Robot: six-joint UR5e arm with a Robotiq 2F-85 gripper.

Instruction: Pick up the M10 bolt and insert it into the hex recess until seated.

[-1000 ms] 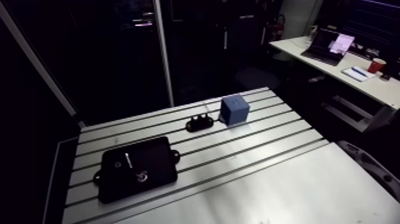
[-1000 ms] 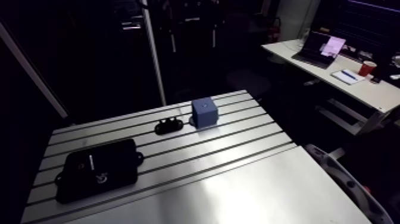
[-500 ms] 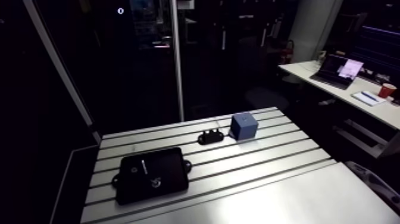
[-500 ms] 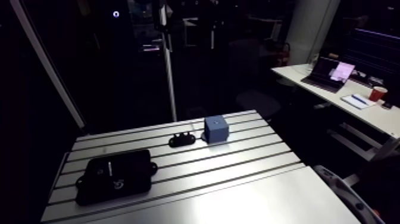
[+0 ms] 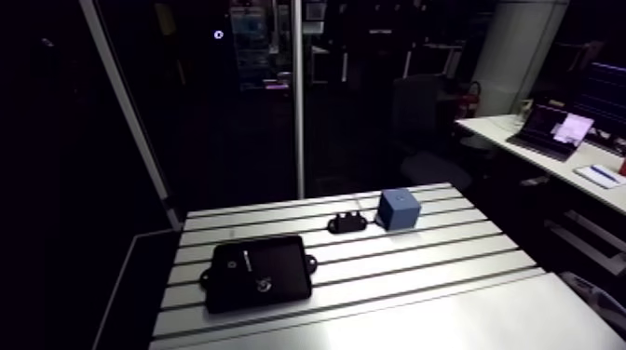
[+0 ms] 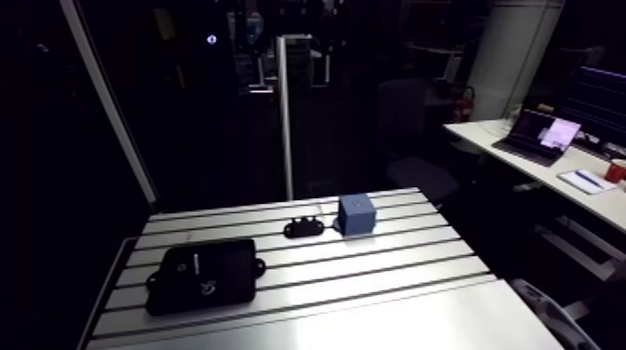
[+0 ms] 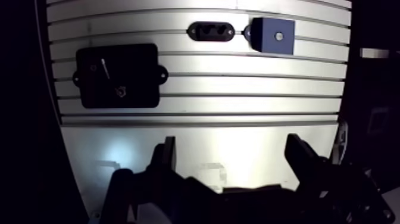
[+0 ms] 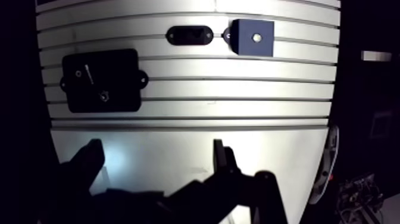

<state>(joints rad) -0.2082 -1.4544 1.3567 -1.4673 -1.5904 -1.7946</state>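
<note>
On the table (image 7: 196, 113), a tray (image 7: 140, 68) and a blue cube (image 7: 272, 36) are set well apart, while the gripper (image 7: 231, 143) is held spread wide over bare metal.

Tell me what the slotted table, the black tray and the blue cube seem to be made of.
Table: bare aluminium with a brushed sheen; parallel slots and a bright glare patch show it.
Black tray: matte, likely plastic or rubber; no glints, rounded corners, small side tabs.
Blue cube: even matte colour, probably plastic, though painted metal is possible.
</note>
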